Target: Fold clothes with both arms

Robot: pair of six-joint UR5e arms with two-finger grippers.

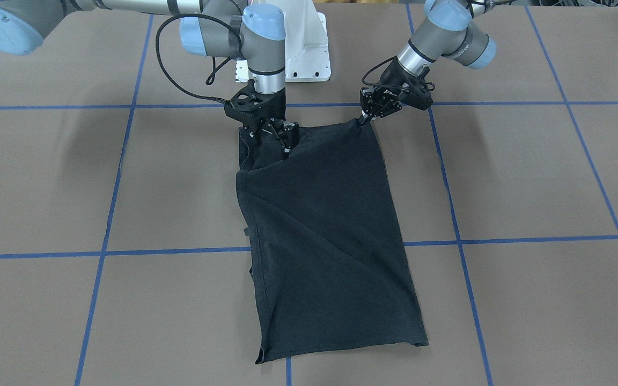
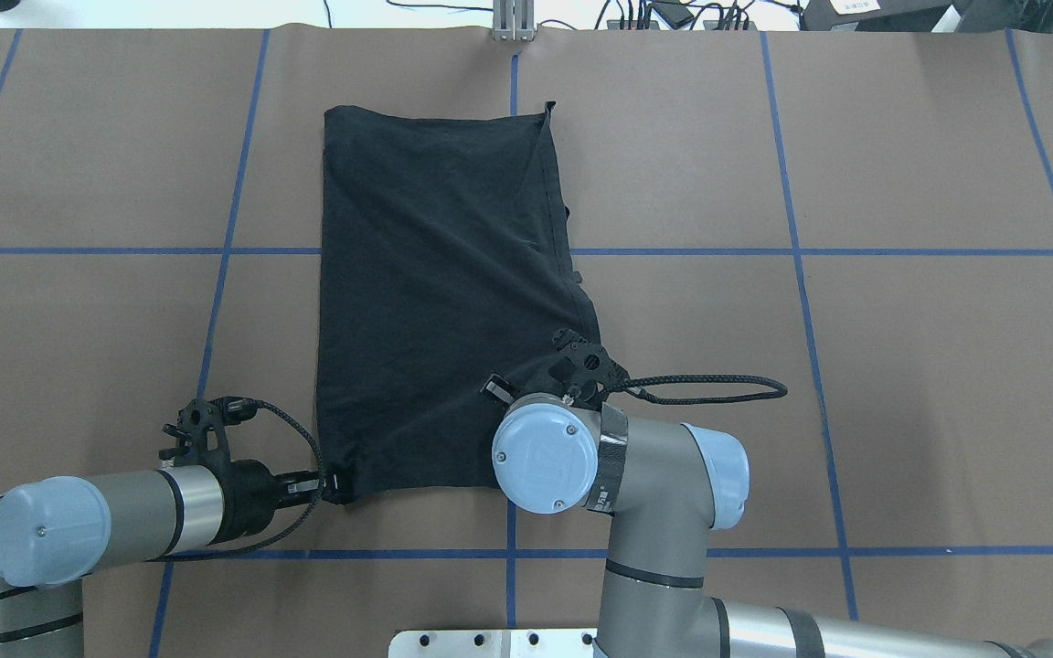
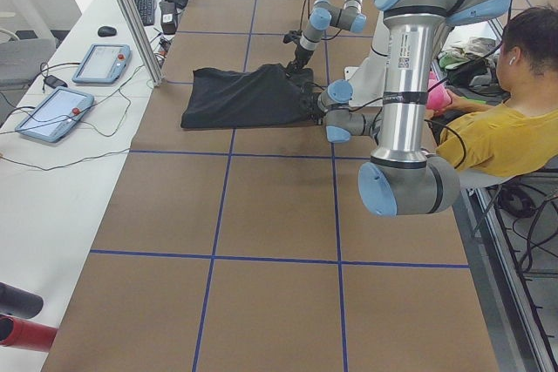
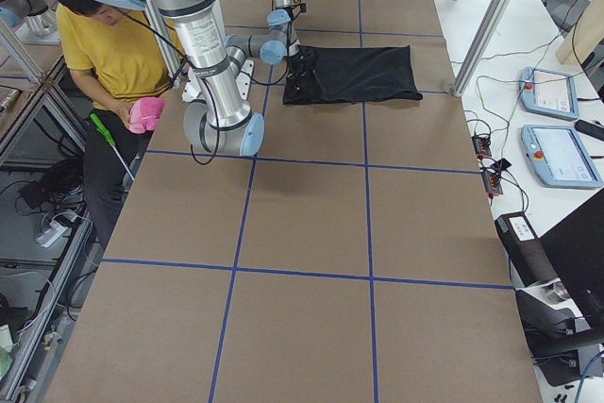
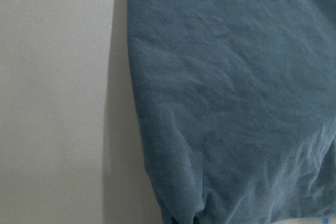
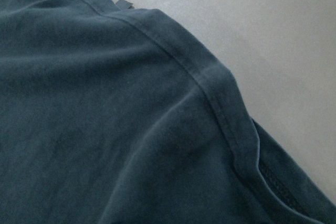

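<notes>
Here | black T-shirt (image 1: pixel 330 230) is laid folded on brown counter (image 1: pixel 529 177) lined with blue tape (image 1: pixel 180 250) | one robot-side corner is gripped by closed jaws of left arm (image 1: pixel 448 32), and jaws of right arm (image 1: pixel 263 43) are open at the other | person (image 3: pixel 514 141) in yellow is seated nearby

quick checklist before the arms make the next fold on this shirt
1. Left gripper hold: ok, shut on a near corner of the T-shirt.
2. Right gripper hold: not ok. Its fingers are at the other near corner, but they are open.
3. Cloth smooth: not ok. Diagonal creases cross it, and the edge on the robot's right is doubled over.
4. Far hem down on the table: ok.
5. Person out of the way: ok, seated off the table.
</notes>
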